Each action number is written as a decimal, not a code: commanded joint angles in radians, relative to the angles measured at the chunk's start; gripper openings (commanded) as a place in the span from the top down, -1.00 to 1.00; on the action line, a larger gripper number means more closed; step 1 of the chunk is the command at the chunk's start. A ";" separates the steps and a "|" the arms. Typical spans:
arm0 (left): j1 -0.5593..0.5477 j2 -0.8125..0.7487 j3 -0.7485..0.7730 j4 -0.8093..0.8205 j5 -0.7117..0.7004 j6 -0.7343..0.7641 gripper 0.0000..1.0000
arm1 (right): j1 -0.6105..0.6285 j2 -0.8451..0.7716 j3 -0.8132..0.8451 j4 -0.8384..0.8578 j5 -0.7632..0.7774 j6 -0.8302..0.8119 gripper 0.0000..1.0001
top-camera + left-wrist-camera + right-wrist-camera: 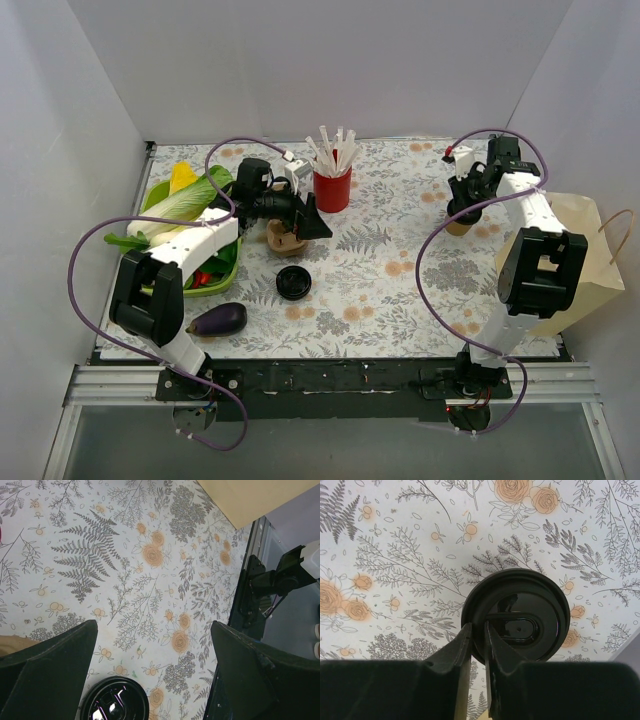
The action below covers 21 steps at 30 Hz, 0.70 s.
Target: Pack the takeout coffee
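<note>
Takeout coffee (459, 227) upright, far right of desk (400, 300), black lid (540, 600) on, axis vertical, directly under right jaws. Those jaws near-shut, slim gap astride lid's near rim; gripping or not, cannot tell. Left jaws wide open, empty, well apart. Right arm nearer.

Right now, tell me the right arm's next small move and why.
Probably open the right gripper wider and lift it clear. Its fingers straddle the rim of the black lid, barely apart, and the lid sits on the takeout coffee; a grasp round the cup's sides would better suit carrying it to the paper bag.
</note>
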 commanded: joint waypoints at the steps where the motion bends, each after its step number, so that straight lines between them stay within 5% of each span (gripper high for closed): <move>1: -0.002 -0.012 0.046 -0.025 -0.014 0.042 -0.96 | -0.008 -0.004 -0.014 0.020 0.028 0.019 0.41; 15: -0.002 0.009 0.192 -0.213 -0.114 0.162 -0.96 | -0.008 -0.056 0.027 0.004 0.010 0.070 -0.03; 21: 0.004 0.080 0.390 -0.452 -0.545 0.120 -0.96 | -0.005 -0.119 0.021 0.023 0.030 0.128 -0.38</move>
